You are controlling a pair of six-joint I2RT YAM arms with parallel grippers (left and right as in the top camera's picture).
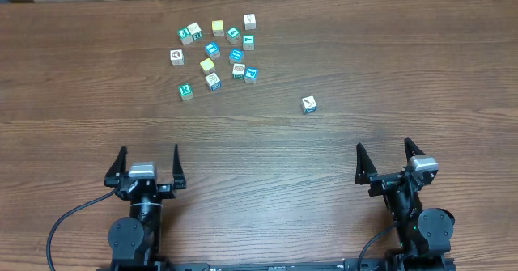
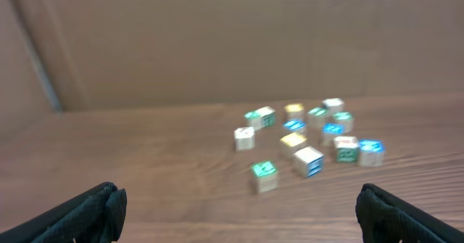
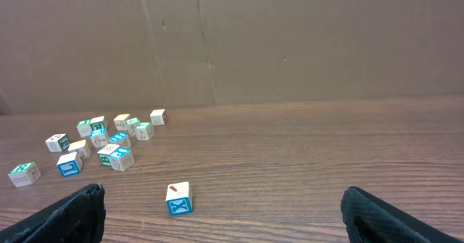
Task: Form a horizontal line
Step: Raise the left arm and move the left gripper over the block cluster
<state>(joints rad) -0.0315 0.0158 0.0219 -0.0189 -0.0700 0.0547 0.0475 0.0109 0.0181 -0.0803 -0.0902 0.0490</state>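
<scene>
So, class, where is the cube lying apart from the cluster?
Overhead, the lone cube lies right of the cluster, nearer the right gripper.

Both arms sit folded low and well apart, each wrist level and pointing forward. The left gripper faces straight ahead with its jaws spread wide and nothing between them. The right gripper is angled slightly toward the left arm's side, its jaws likewise spread wide and holding nothing.
</scene>
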